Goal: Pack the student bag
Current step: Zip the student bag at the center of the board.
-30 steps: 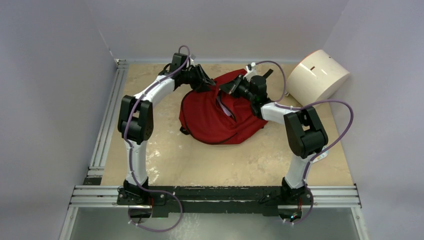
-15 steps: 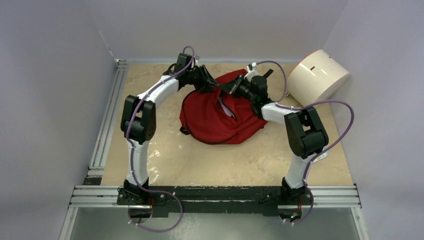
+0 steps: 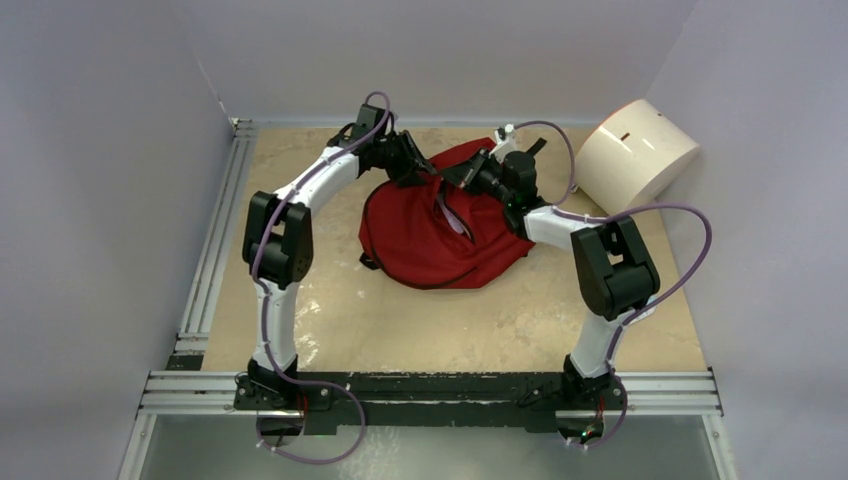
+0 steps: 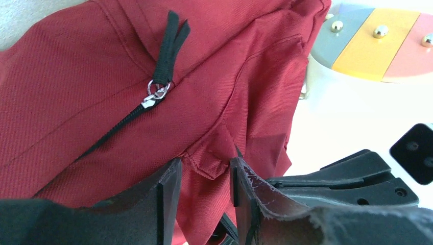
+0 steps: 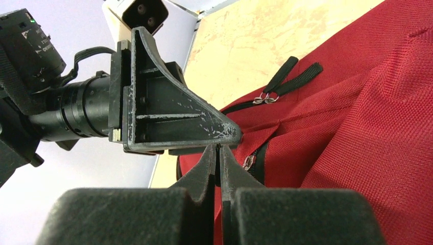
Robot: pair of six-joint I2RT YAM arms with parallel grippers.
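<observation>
While both arms lean over the far end of the student bag (image 3: 440, 240), the overhead view shows it slumped, soft and dark red, in the middle of the table (image 3: 350, 310). The left gripper (image 3: 422, 172) and right gripper (image 3: 452, 180) are nearly nose to nose at the bag's top edge. A white rounded box (image 3: 640, 150) sits close to the bag, off its right side. With the two heads that close, I'd worry about them knocking together if either shifts sideways.

From the left wrist, the fingers (image 4: 171, 199) are part open around a pleat of the bag's red cloth, not yet closed on it. A silver zipper pull (image 4: 157, 94) with its black tab lies just above that pleat, outside the fingers. The hold they'd get looks shallow to me. A tug could let the cloth slide out, or drag the whole limp bag along instead of opening it.

From the right wrist, its fingers (image 5: 204, 173) are pressed flat together. Their tips are at the bag's zipper seam, touching or almost touching the left gripper's finger. Whether any thin edge is caught between them I cannot tell. Another zipper pull (image 5: 248, 162) hangs just beside the tips, uncaught. If those fingers have closed on nothing, a pull from here would open nothing.
</observation>
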